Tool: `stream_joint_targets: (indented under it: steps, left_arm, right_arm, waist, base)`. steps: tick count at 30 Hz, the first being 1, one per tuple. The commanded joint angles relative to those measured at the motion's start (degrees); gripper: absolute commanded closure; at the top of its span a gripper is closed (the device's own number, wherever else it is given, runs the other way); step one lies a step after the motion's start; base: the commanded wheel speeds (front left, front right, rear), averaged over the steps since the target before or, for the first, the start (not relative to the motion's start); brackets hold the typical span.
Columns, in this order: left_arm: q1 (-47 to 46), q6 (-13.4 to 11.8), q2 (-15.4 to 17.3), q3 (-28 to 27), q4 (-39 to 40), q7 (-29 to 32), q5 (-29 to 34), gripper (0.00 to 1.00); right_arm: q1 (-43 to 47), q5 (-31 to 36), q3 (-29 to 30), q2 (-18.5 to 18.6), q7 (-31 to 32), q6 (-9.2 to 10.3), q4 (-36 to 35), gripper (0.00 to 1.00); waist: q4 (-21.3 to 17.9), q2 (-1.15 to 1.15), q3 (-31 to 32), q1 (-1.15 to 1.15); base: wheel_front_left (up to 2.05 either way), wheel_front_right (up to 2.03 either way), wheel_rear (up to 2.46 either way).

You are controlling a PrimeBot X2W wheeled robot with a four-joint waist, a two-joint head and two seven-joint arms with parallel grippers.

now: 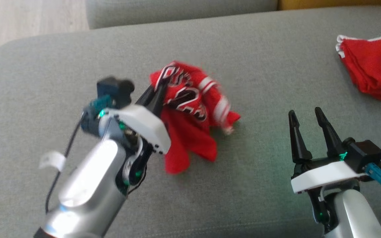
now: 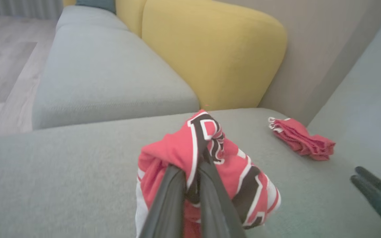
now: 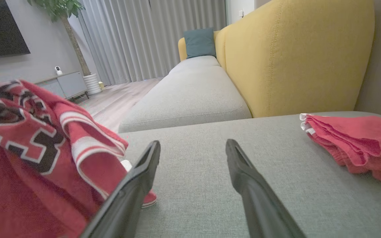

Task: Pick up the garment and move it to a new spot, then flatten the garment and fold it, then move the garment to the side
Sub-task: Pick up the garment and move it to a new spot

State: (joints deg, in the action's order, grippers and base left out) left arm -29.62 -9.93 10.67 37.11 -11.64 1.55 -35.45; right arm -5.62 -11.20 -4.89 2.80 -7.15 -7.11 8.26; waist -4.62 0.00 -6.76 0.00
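Grey sofa seat [image 1: 270,185] carries the work. Nearest you, at the lower right of the head view, the right jaws stand released, with the fingers [image 1: 297,138] parted, pointing up-frame and apart from any cloth. Just left of centre, the left jaws are clenched on the garment [image 1: 190,112]. In the left wrist view both fingers [image 2: 172,198] close together on a bunched fold near the lettering. The garment, a red jersey with black-and-white lettering, sits at centre frame. Its lower folds hang toward the seat, but the blur hides whether they touch it.

Step in hand, as judged: carrying the garment to a new spot.
- Lift until the hanging folds clear the seat before you travel, or they will likely drag and twist.
- Hold the grip firm, because a pinch on one fold can slip.
- Choose a bare stretch of seat, well apart from the folded red cloth [image 1: 372,69] at upper right, so the two do not mix.
- Leave the right jaws out of the path, ready to take a second edge for flattening.

Beyond, a second grey cushion [image 1: 177,10] runs along the top edge, with pale floor [image 1: 28,26] at upper left. A yellow backrest [image 2: 217,53] rises at the top of the left wrist view.
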Motion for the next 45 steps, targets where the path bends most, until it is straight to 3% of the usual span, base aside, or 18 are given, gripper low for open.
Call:
stream_joint_targets:
  steps: [1,7,9,10,11,17,24,36,45]
  left_arm:
    - [-1.44,-1.22,0.04,-2.75,-1.74,-3.17,0.93,1.0]
    - [-0.16,-3.06,-1.55,-5.21,-12.29,-10.17,0.73,0.97]
    - [-0.24,-3.19,-1.97,-5.97,-16.3,-11.95,0.42,0.55]
    - [-0.43,-3.13,-2.15,-6.27,-17.99,-12.76,0.37,0.11]
    - [-0.59,-3.01,-2.4,-6.56,-19.47,-13.42,0.25,0.0]
    - [-1.04,-0.98,-3.99,-7.28,-24.2,-15.68,-0.24,0.0]
    - [2.02,0.61,-3.73,-7.73,-22.37,-16.47,1.49,0.0]
    - [18.1,-2.72,-0.79,-13.5,-3.66,-16.54,8.71,0.0]
    - [30.07,-4.54,-1.59,-18.13,7.78,-16.55,12.56,0.0]
  right_arm:
    - [-2.29,-0.39,-1.59,0.08,-0.62,-0.37,-1.69,0.0]
    - [-3.3,-0.22,-2.17,0.08,-0.81,-0.37,-1.25,0.0]
    - [-3.53,-0.08,-2.38,0.08,-0.78,-0.37,-1.16,0.0]
    - [-3.6,0.0,-2.43,0.08,-0.76,-0.37,-1.13,0.0]
    - [-3.66,0.07,-2.43,0.08,-0.73,-0.37,-1.08,0.0]
    - [-3.62,0.69,-2.35,0.08,-0.5,-0.37,-0.5,0.0]
    - [-2.5,0.66,-1.69,0.08,-0.3,-0.37,0.08,0.0]
    - [0.29,1.14,-1.11,0.08,-0.69,-0.37,1.73,0.0]
    - [4.09,0.87,-1.56,0.08,-0.8,-0.37,2.36,0.0]
  waist:
    - [-0.93,0.0,-1.44,0.0]
    - [-2.03,0.0,-3.1,0.0]
    - [-2.3,0.0,-3.41,0.0]
    - [-2.38,0.0,-3.49,0.0]
    - [-2.42,0.0,-3.52,0.0]
    - [-1.72,0.0,-2.5,0.0]
    - [0.33,0.0,-0.15,0.0]
    - [3.19,0.0,4.95,0.0]
    - [4.08,0.0,8.12,0.0]
  base:
    - [0.0,0.0,0.0]
    - [0.0,0.0,0.0]
    - [0.0,0.0,0.0]
    - [0.0,0.0,0.0]
    - [0.0,0.0,0.0]
    - [0.0,0.0,0.0]
    - [0.0,0.0,0.0]
    - [0.0,0.0,0.0]
    - [0.0,0.0,0.0]
